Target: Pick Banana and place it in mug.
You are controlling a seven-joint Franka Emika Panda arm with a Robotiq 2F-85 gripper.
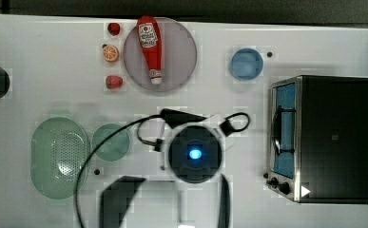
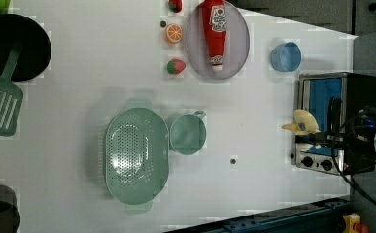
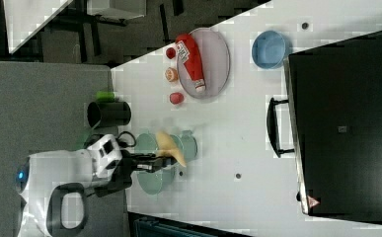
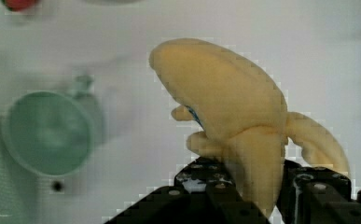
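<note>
Going by left view, left to right: colander [image 2: 136, 158] on desk [image 2: 78, 87]; mug [image 2: 187, 133] just beside it, empty; banana [image 2: 302, 122] well apart at the left view's right, lifted above desk, clamped between fingers [image 4: 206, 186] before oven [image 2: 331, 116].

A white table [image 1: 39, 57] carries everything, and the pale green mug [image 2: 188, 134] stands near its middle. In the left view, the perforated green colander [image 2: 136, 155] sits just beside the mug on its left. Up and right of the mug lies a grey plate [image 2: 238, 43]; three small toy fruits — among them an orange slice [image 2: 174, 33] — line up left of the plate. A blue cup [image 2: 286, 57] and a toaster oven [image 2: 331, 97] stand further right.
</note>
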